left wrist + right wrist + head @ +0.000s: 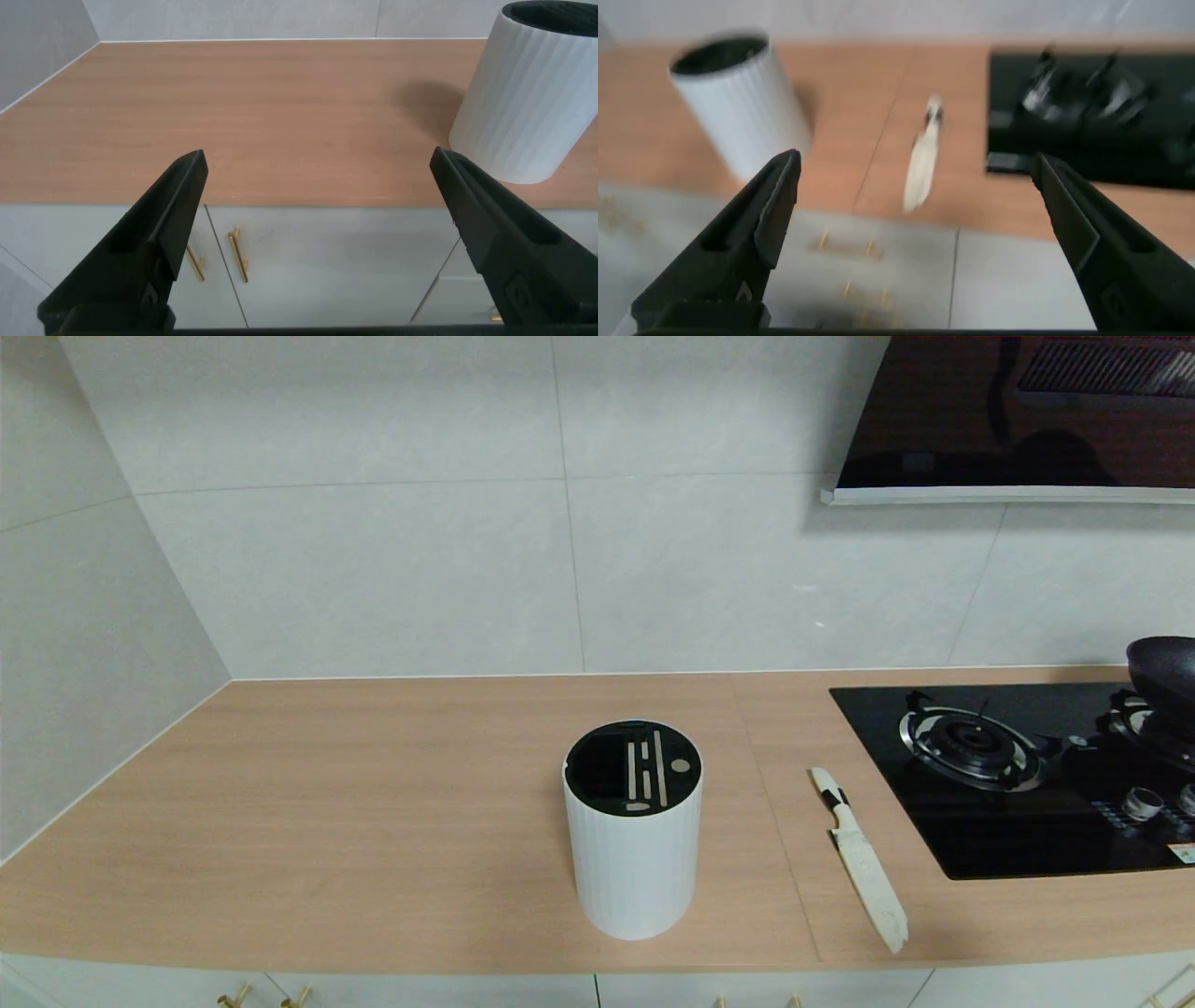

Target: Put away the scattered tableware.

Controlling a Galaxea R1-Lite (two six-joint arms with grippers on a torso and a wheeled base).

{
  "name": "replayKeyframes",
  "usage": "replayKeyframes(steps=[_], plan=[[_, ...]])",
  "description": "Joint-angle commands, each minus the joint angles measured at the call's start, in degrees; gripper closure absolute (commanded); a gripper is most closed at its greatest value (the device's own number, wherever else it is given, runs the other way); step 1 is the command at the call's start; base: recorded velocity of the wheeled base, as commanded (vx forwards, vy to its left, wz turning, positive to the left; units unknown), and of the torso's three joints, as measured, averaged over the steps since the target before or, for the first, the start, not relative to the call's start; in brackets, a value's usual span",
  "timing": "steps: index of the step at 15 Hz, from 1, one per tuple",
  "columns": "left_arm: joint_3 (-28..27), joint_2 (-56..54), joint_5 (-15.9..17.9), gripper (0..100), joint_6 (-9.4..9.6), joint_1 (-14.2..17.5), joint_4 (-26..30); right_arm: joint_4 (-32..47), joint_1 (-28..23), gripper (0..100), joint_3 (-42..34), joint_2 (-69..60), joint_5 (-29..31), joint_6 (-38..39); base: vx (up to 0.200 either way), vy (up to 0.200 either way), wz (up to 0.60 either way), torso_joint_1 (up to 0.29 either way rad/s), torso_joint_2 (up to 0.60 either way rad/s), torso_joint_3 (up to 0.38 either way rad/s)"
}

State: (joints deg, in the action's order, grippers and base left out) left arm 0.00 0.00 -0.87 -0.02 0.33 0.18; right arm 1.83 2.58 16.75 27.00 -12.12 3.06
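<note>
- The white holder (633, 840) stood upright on the bench (373, 803), near its front edge.
- The knife (859, 854) lay flat to the holder's right, apart from it, between the holder and the hob (1008, 784).
- The left end effector (317, 159) hung wide and empty off the bench edge, left of the holder.
- The right end effector (915, 161) hung wide and empty, right of the holder.

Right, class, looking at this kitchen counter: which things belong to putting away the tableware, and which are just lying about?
Belongs to the job:
knife, lying flat on the counter
white holder with a slotted top, standing to the knife's left

Just there:
gas hob
dark pan at the hob's right edge
range hood on the wall
</note>
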Motion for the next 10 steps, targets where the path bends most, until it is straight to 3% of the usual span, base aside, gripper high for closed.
replayKeyframes(steps=[1, 5, 6, 10], plan=[[0.00, 0.00, -0.01, 0, -0.06, 0.02, -0.01, -0.95, 6.03, 0, 7.24, 24.59, -0.36, -0.25, 0.000, 0.000, 0.00, 0.000, 0.00, 0.000], [0.00, 0.00, -0.01, 0, 0.02, 0.02, -0.01, -9.12, 12.62, 0, 11.64, 46.39, 6.49, -0.16, 0.000, 0.000, 0.00, 0.000, 0.00, 0.000], [0.00, 0.00, -0.01, 0, 0.02, 0.02, -0.01, -16.33, 13.76, 0, 11.64, 54.38, 9.22, -0.07, 0.000, 0.000, 0.00, 0.000, 0.00, 0.000], [0.00, 0.00, -0.01, 0, 0.02, 0.02, -0.01, -31.18, 13.85, 0, 12.78, 72.05, 13.52, -0.07, 0.000, 0.000, 0.00, 0.000, 0.00, 0.000]])
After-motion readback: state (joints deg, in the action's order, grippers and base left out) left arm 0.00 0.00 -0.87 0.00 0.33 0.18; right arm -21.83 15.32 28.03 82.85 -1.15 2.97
